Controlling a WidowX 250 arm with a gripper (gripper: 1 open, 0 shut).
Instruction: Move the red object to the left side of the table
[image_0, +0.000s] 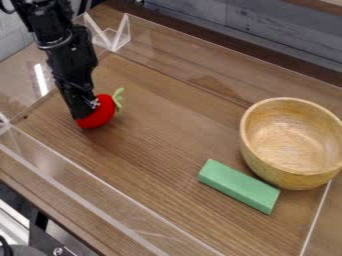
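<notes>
Fingers (74, 100) are shown clamped together on the red object (96, 113), which is gripped from above by an arm pointing nearly straight down. The fruit is seated directly under the dark tips and bulges out toward their lower right. Its light-green leaf tab (118, 97) is turned up on the side away from them, toward the picture's right. Apart from that tab no long axis is offered, since the body is round.

Whether the fruit's underside is pressed on the counter (174, 125) or hung just above it cannot be told; no clear gap is seen. This vertical relation is judged to be the one that matters. With the fruit right beneath the tips, only a little lowering, if any, is called for, then a parting of the tips and a straight lift clear. Some rolling may be expected on release, given the round shape.

The placement is judged nearly done, as the fruit is already held over the left part of the counter. The low clear acrylic wall (40, 150) is found near the fingers, to their left and in front. The green block (241, 185) is set well apart to their lower right, and the wooden bowl (291, 142) farther off to their right, neither in the way.
</notes>
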